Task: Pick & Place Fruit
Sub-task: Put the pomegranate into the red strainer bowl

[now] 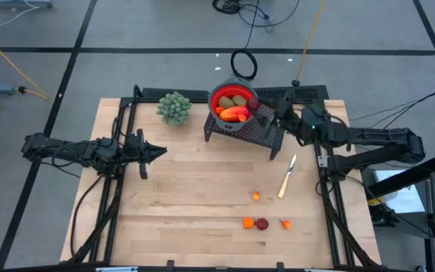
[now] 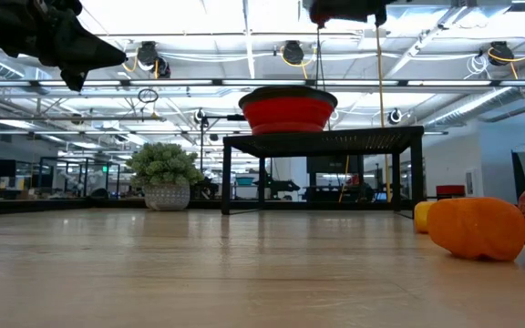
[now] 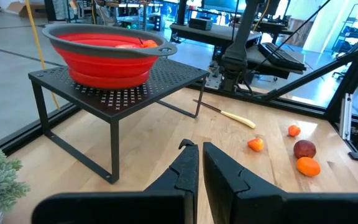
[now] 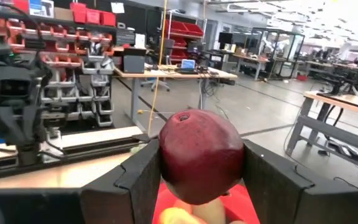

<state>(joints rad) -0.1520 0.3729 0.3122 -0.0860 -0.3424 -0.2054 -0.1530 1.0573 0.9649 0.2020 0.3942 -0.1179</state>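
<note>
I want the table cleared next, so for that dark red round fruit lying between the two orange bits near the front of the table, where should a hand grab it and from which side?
Grip the dark red fruit across its round middle, coming straight down from above. It lies alone on the bare wood, but the orange piece sits close on one side, so set the fingers across the other axis, front to back.

Light wooden table (image 1: pixel 187 204). Black perforated stand (image 1: pixel 257 130) sits at the far edge. Left of the stand: green plant ball (image 1: pixel 174 107). Nearer than the stand: a cream-handled knife (image 1: pixel 287 176), then 4 small fruit bits (image 1: pixel 262 224), orange and dark red.
</note>
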